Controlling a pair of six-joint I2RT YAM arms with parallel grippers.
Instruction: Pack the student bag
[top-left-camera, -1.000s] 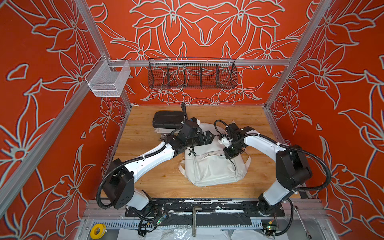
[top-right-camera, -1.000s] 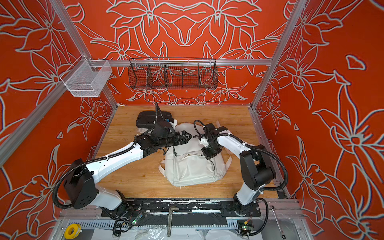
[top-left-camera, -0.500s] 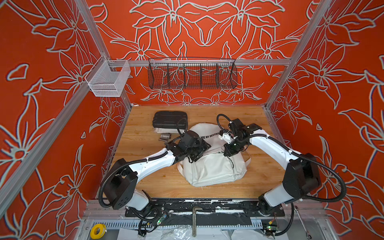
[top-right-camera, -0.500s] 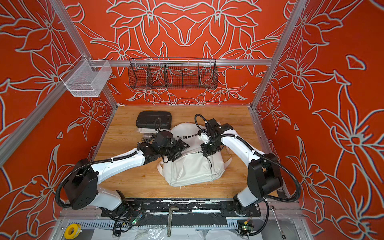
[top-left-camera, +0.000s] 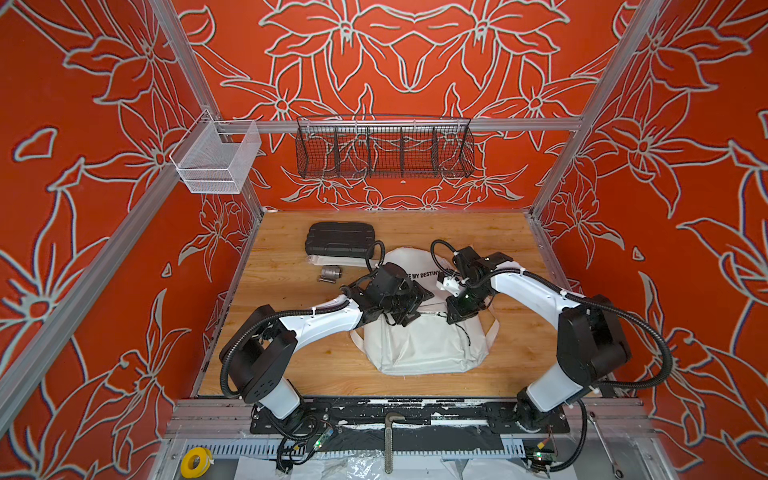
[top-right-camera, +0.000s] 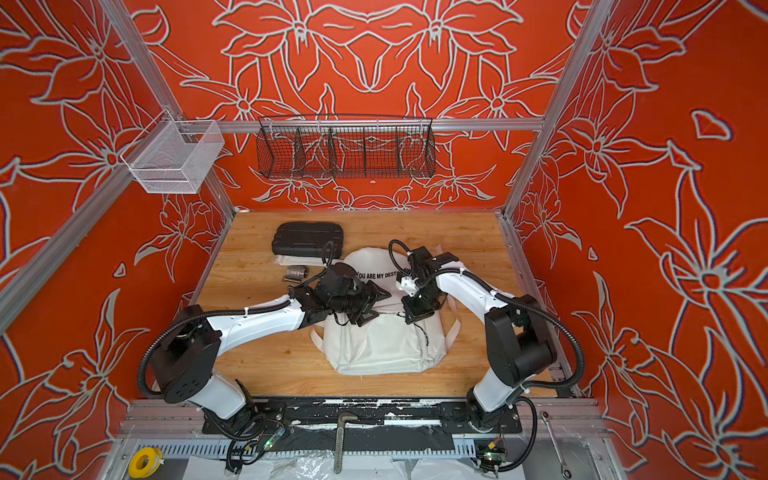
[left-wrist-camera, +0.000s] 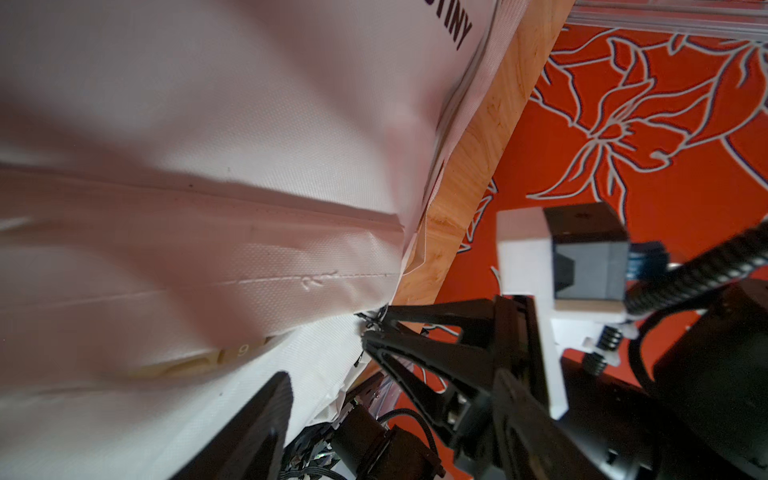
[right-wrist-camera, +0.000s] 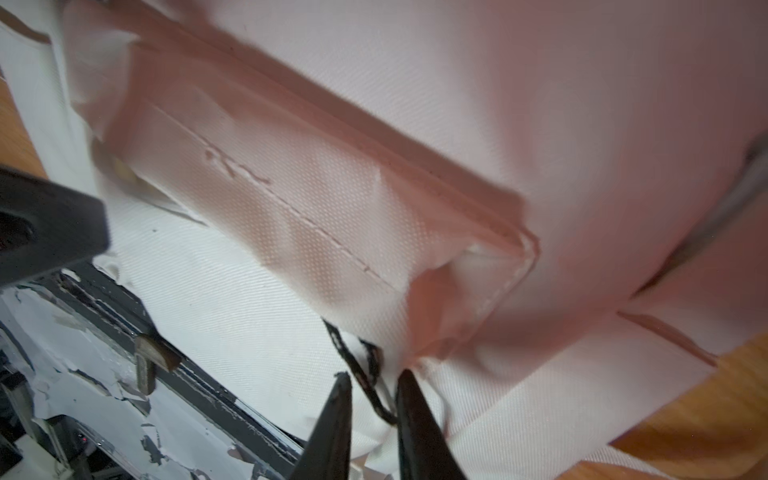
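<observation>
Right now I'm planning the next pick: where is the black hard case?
In both top views the black hard case lies at the back left of the wooden table, just behind a small metal part and left of the top of the student bag.

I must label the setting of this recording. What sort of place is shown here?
Most likely a purpose-built robot test cell, not a lived-in room: printed orange flower panels in an aluminium frame enclose a wooden tabletop, and a wire basket hangs on the back rail.
</observation>
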